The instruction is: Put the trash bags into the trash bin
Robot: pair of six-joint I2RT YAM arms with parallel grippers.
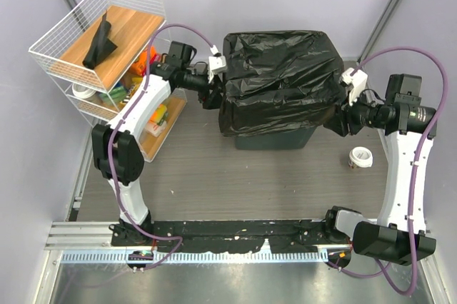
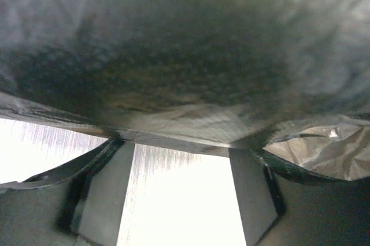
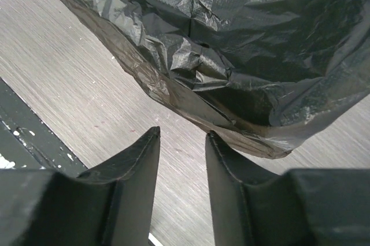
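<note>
Since the big black trash bag (image 1: 282, 76) lies draped over the trash bin (image 1: 275, 140), right between my two pairs of jaws, I think the step in hand is grabbing its sides to stuff it down inside. My left jaws stand wide apart with the bag's edge across their tips, and my right jaws are half open with nothing between them, the bag's hem just above their tips. Next, each pair needs the thin plastic in its gap, then a firm pinch and a push down into the bin.
</note>
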